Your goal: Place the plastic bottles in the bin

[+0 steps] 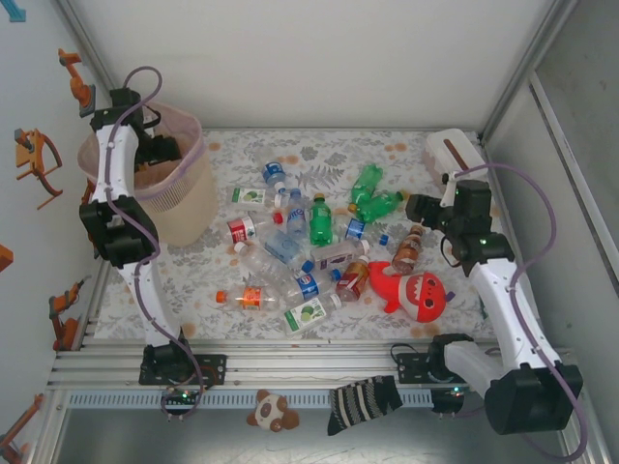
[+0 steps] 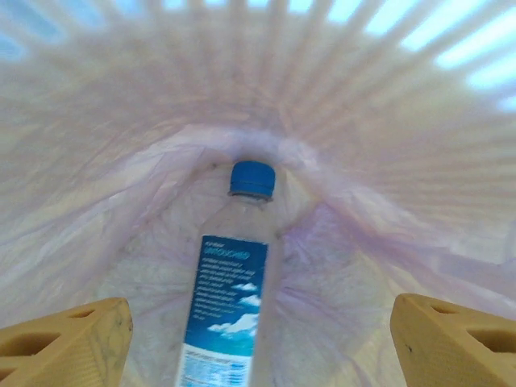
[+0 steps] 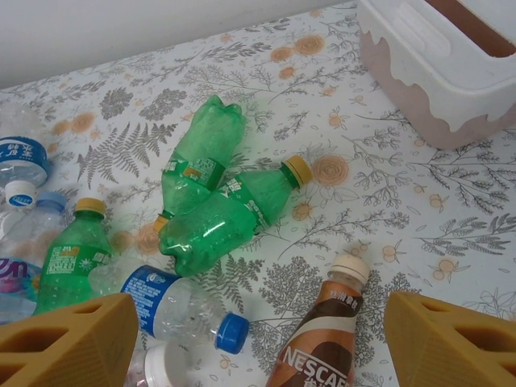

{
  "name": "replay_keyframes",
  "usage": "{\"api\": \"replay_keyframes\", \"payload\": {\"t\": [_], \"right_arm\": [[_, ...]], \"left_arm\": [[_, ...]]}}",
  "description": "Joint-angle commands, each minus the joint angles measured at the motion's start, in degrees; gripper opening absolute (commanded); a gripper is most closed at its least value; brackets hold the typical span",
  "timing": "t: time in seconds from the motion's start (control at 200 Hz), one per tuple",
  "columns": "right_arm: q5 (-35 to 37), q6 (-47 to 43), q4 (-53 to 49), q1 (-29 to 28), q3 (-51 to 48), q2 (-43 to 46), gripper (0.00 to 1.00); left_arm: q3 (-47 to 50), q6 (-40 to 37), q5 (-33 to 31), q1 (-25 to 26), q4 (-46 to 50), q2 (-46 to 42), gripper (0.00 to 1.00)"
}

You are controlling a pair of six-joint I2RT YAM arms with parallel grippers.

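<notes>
One blue-capped bottle (image 2: pixel 228 282) lies inside the bin (image 1: pixel 189 208), loose between the wide-spread fingers of the left end effector (image 2: pixel 260 326). Right of the bin, about fifteen plastic bottles (image 1: pixel 300 285) litter the tabletop (image 1: pixel 198 280). The right end effector (image 3: pixel 258 334) hangs above them, wide and empty.

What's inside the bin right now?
One clear bottle with a blue cap and blue label, lying on the pinkish liner bag inside the bin. Anything beneath the bottle or behind the liner's folds is hidden.

Bright, even light with soft shadows; the bin (image 2: pixel 121 121) wall is blurred, with glare through its slots.
</notes>
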State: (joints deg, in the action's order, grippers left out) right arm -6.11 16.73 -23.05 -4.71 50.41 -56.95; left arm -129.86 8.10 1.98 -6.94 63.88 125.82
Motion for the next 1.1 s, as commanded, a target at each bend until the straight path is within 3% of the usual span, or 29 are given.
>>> {"api": "replay_keyframes", "payload": {"t": [0.0,0.571,0.696,1.092], "right_arm": [[1.0,0.2,-1.3,-0.6,2.4,1.7,0.79],[0.3,0.0,-4.4,-1.1,5.5,2.1,0.79],[0.6,-0.8,-4.8,-1.1,5.8,2.2,0.79],[1.5,-2.4,-5.1,-1.1,6.7,1.3,0.79]], "left_arm": [[-0.2,1.5,3.4,0.2,0.3,-4.9,0.83],[13.9,-2.6,4.9,5.2,-1.7,-26.8,0.80],[17.4,-8.5,7.1,9.0,-1.7,-31.4,0.79],[36.4,-37.1,21.4,24.5,-3.3,-44.8,0.78]]}}
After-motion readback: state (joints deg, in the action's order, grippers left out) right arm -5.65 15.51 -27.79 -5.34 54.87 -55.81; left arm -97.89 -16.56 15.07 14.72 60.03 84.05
